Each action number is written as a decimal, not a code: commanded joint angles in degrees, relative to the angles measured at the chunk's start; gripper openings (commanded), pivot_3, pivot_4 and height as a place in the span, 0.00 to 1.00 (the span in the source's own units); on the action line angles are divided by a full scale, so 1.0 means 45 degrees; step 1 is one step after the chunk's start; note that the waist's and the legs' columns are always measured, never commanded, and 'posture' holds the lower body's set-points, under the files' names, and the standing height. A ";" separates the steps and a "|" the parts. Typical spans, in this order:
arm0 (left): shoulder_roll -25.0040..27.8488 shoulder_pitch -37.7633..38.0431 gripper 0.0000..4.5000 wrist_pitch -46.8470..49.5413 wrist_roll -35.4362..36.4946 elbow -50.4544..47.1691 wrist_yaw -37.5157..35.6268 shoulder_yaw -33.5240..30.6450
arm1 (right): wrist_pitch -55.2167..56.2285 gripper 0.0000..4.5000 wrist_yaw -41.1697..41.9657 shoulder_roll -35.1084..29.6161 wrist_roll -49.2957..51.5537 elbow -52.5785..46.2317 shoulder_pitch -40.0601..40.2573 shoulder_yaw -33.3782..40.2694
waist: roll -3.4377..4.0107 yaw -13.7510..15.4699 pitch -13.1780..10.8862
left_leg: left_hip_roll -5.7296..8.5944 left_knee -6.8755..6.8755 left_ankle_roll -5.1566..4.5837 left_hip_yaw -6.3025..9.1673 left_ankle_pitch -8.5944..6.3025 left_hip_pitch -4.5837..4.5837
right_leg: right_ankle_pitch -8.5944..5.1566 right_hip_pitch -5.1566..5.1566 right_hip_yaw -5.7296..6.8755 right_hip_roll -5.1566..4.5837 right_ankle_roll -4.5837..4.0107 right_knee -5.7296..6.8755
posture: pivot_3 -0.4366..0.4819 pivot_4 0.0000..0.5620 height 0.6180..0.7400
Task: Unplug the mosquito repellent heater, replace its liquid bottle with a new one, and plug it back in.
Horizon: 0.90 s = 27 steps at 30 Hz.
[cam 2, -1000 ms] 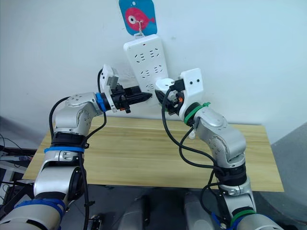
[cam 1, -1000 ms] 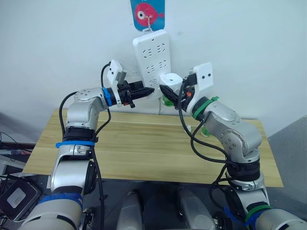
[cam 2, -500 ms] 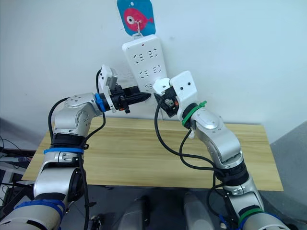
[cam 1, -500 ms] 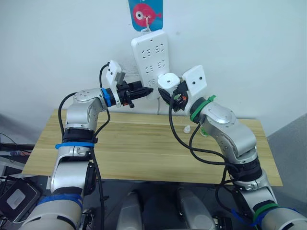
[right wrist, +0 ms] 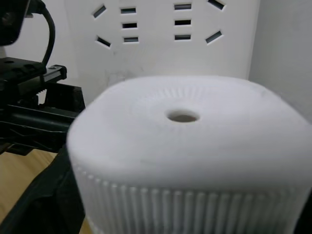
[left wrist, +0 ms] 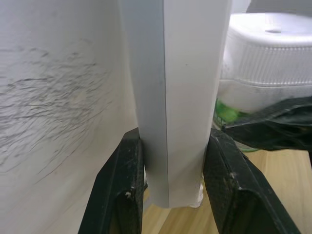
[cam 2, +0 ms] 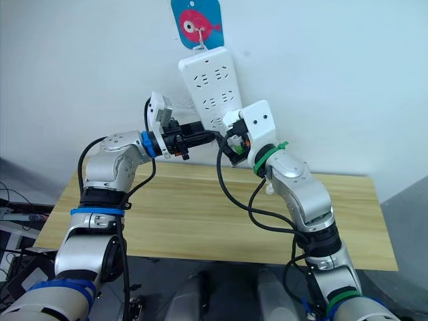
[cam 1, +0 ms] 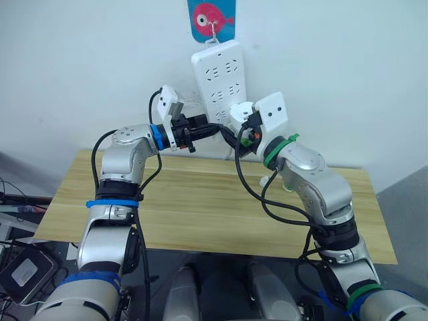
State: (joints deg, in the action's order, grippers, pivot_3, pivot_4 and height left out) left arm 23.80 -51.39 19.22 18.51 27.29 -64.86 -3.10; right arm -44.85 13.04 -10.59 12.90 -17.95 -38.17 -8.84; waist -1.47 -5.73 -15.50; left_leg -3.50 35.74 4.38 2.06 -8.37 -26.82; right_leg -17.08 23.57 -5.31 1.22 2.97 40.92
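1. White power strip hangs tilted on the white wall, hooked under a blue card w/ a pink fish. Several rows of sockets face the room.
2. Wooden table stands below, against the wall.
3. Left gripper reaches in from the robot's left at the strip's lower end. Left wrist view: its two black fingers sit one each side of the strip's bottom edge, pressed against it, so it's clamped on the strip.
4. Right gripper is raised from the robot's right to the same lower end, close to the left one.
5. Mosquito repellent heater, small white rounded block, sits between the right gripper's fingers, just beside the strip's lower right part. Right wrist view: round vent hole on its face, ribbed sides, black fingers at both flanks, opening around it. Strip's sockets show right behind it.
6. Can't tell if its prongs are in a socket; that side is hidden.
7. Green bottle shows under the heater in left wrist view.
8. Small whitish item lies on the table near the right arm; too small to ID.
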 commanded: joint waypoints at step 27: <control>0.4166 0.4179 1.00 0.3407 0.2488 -0.6672 -0.0930 -0.0897 | -0.0446 0.01 0.3050 -0.0510 0.3397 -0.2909 0.2475 0.0326 | -0.0003 0.0075 0.0001 | -0.0018 0.0005 -0.0001 0.0012 -0.0003 0.0024 | -0.0013 -0.0013 0.0002 0.0009 -0.0011 0.0025 | 0.42 0.38 1.00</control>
State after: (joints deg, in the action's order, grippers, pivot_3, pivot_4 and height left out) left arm 41.83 -33.33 33.12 27.23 2.20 -69.68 -5.33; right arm -49.20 25.49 -12.85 28.08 -31.03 -26.21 -6.86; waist -1.49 -5.39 -15.49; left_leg -3.59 35.77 4.37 2.12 -8.38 -26.71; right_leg -17.14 23.48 -5.29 1.26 2.92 41.01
